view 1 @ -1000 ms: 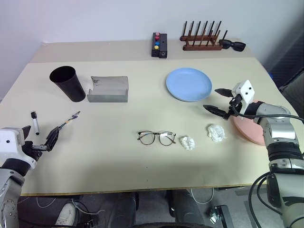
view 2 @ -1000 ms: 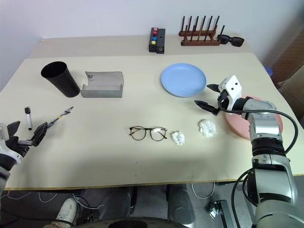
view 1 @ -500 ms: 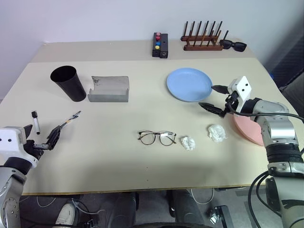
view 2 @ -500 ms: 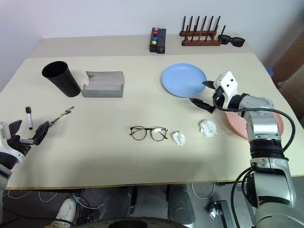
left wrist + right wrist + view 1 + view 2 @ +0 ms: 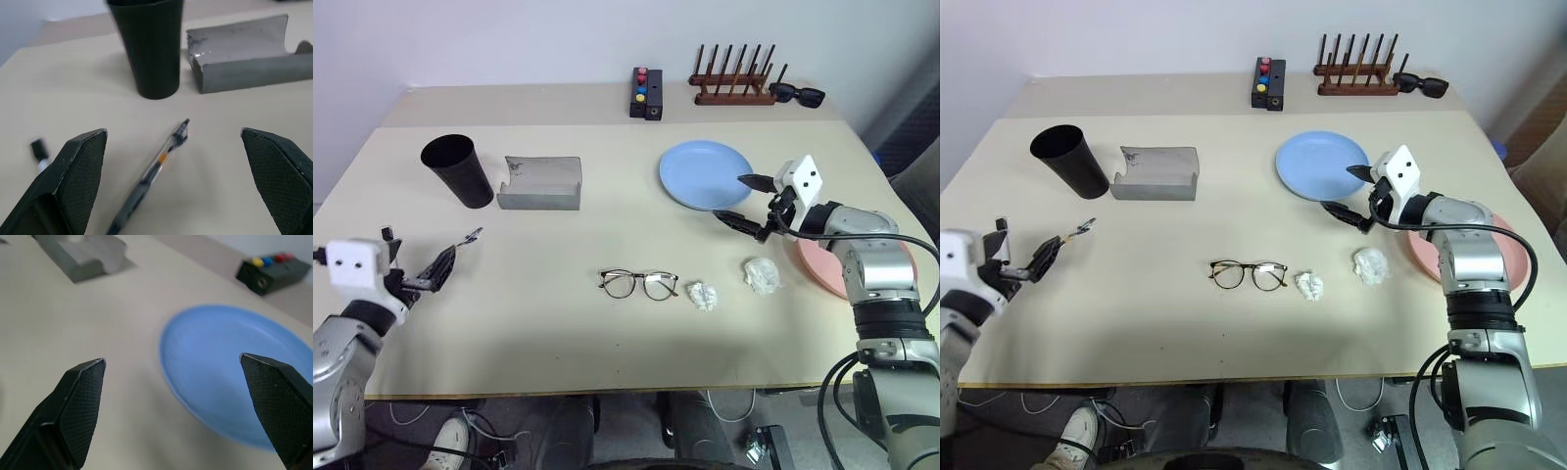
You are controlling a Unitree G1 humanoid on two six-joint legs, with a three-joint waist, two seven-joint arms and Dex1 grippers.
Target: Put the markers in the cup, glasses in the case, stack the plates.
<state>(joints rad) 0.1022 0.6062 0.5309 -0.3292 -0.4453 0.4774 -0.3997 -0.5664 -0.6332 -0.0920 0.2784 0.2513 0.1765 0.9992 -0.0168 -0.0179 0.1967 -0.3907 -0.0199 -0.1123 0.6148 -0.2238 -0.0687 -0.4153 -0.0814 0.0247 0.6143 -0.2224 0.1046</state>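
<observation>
The black cup (image 5: 457, 171) stands at the far left, with the open grey case (image 5: 539, 183) beside it. The thin dark marker (image 5: 156, 166) lies just ahead of my open left gripper (image 5: 419, 253), in line with the gap between its fingers. The white marker (image 5: 39, 152) lies off to that gripper's outer side. The wire-rimmed glasses (image 5: 638, 284) rest at mid-table. My open right gripper (image 5: 729, 196) hovers at the near right edge of the blue plate (image 5: 705, 173). The pink plate (image 5: 822, 264) lies at the right edge, partly hidden by my right arm.
Two crumpled white paper wads (image 5: 702, 295) (image 5: 762, 274) lie right of the glasses. At the back stand a black box with coloured buttons (image 5: 645, 93), a wooden peg rack (image 5: 734, 83) and black sunglasses (image 5: 798, 94).
My left gripper has moved forward toward the thin marker. My right gripper has shifted left, from over the pink plate's side to the blue plate's edge.
</observation>
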